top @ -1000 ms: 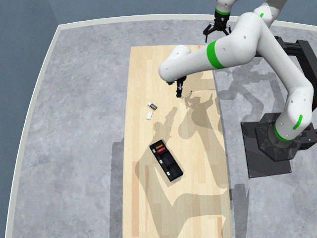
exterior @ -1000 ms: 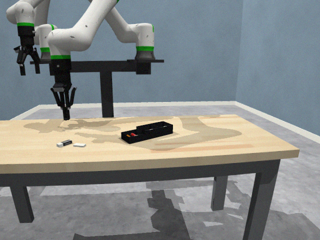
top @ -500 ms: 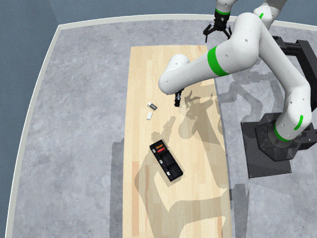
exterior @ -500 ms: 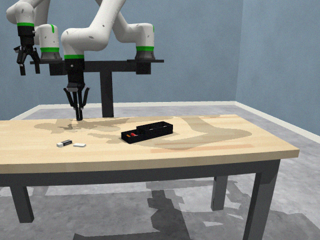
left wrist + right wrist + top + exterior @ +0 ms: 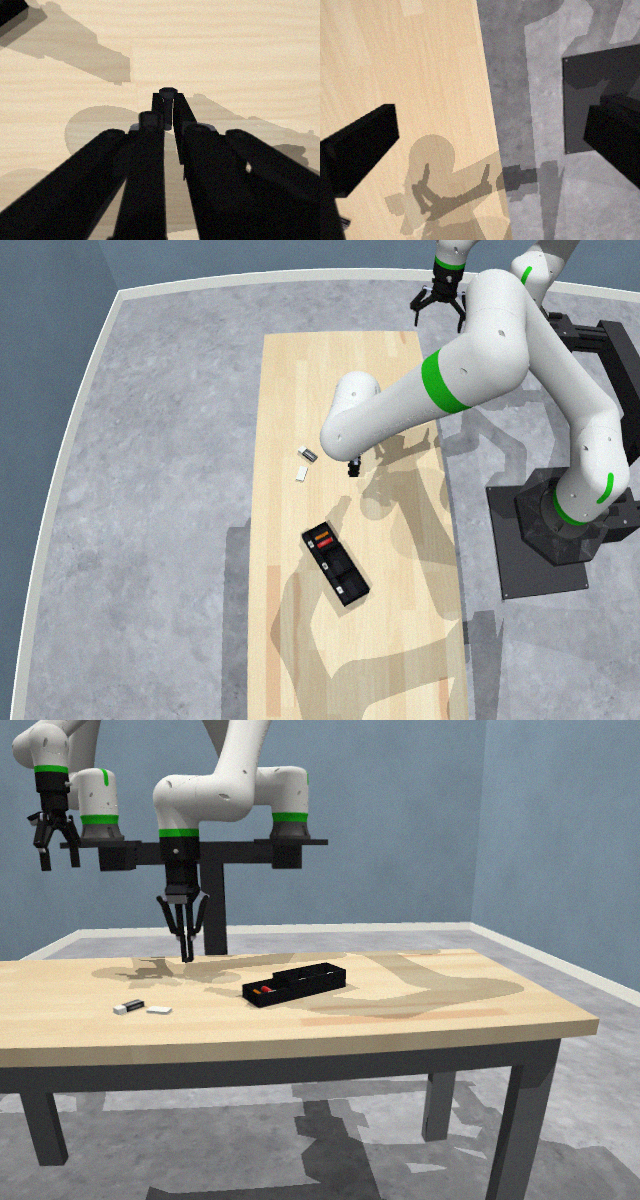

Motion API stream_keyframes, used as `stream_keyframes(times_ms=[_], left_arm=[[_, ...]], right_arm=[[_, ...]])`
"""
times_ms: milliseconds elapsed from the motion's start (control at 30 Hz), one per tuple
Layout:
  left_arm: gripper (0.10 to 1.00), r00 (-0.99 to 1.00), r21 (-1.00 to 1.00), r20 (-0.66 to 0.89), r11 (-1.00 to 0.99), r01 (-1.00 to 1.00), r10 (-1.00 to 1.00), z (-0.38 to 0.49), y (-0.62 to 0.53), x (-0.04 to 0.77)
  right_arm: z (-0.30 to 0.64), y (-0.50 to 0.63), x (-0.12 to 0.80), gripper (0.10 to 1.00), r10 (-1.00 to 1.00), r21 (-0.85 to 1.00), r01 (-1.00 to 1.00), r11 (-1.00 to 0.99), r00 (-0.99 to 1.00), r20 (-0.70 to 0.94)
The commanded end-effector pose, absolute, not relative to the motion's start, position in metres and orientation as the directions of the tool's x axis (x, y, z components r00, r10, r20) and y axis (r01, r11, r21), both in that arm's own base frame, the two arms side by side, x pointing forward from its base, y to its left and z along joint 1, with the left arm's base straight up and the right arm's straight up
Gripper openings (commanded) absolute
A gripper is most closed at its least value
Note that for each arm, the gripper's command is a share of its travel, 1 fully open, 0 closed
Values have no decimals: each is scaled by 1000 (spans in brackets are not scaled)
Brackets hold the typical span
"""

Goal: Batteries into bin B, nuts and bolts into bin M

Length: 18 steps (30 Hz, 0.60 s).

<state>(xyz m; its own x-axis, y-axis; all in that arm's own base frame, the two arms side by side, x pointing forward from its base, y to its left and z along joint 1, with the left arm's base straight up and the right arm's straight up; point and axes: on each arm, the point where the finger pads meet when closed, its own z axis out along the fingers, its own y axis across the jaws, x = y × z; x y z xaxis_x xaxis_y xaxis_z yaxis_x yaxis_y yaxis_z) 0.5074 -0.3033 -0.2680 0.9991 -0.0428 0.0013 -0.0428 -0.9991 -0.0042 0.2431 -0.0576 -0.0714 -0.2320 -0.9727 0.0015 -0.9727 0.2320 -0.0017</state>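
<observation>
Robotics lab, 2 arms [image 5: 497, 327] [image 5: 227, 797], wooden-topped table [image 5: 413, 575] [image 5: 413, 988]
</observation>
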Motion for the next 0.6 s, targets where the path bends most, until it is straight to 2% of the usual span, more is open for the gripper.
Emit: stream_keyframes(times_ms=[0,567], left_arm=[[154,999,-2,3,-999,-43,-43,-267,-280,514],[154,999,-2,3,-999,-43,-43,-267,-193,535]], right_arm=[[-71,-58,244,1000,-973,-3,-973,232,-232,2],[-71,-58,244,1000,-973,-3,-973,232,-232,2]])
